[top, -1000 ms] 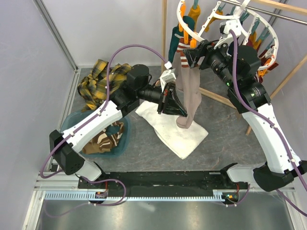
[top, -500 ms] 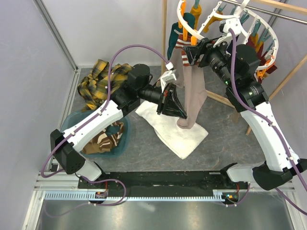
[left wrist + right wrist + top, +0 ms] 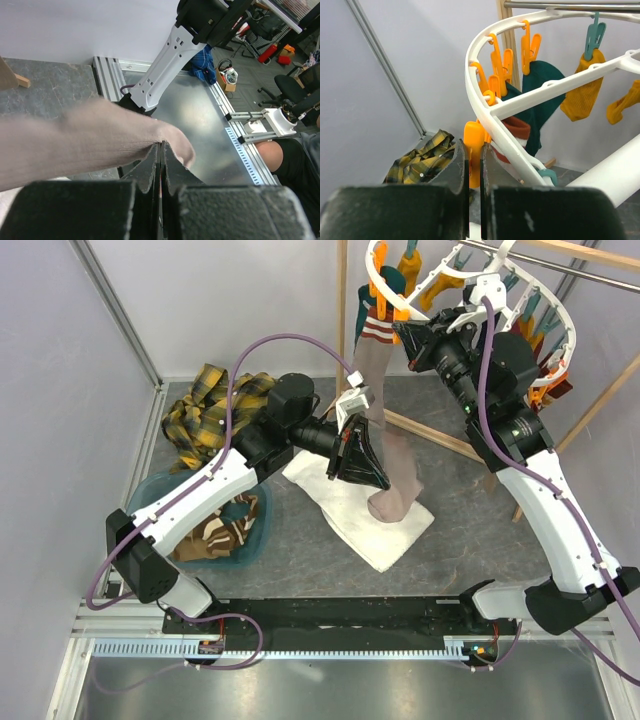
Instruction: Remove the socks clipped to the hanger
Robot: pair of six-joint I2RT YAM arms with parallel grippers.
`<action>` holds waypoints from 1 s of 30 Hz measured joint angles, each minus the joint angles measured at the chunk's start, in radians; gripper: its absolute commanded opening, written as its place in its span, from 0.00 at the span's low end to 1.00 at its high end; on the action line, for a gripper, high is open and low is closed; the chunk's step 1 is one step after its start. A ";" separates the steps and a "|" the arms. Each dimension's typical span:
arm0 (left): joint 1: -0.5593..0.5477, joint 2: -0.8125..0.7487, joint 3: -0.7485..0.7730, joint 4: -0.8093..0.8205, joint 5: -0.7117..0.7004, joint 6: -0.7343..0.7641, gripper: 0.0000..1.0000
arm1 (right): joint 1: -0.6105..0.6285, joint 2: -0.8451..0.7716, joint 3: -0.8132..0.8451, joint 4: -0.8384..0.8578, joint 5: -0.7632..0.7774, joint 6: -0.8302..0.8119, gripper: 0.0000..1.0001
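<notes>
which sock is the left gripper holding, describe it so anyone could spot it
Find the white ring hanger at the top right. Freed from its left rim, one long sock drops toward the white towel, its foot pinched by the left gripper. Unlike the teal sock and mustard sock beside it, it is pale tan and far longer.

Plaid shirt bunched far-left on grey surface, teal tub just beside it. White towel flat mid-surface, wooden rack frame at back
</notes>
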 measured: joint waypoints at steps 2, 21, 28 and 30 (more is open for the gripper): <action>0.000 0.000 0.000 -0.009 -0.002 0.000 0.02 | 0.000 0.000 -0.003 0.007 0.000 0.000 0.00; 0.049 -0.245 -0.175 -0.120 -0.508 0.010 0.02 | 0.000 -0.119 -0.091 -0.039 -0.012 -0.005 0.83; 0.058 -0.439 -0.176 -0.320 -1.134 0.007 0.02 | 0.000 -0.288 -0.243 -0.098 -0.039 -0.022 0.98; 0.069 -0.468 -0.180 -0.365 -1.289 0.008 0.02 | 0.000 -0.354 -0.311 -0.111 -0.041 -0.022 0.98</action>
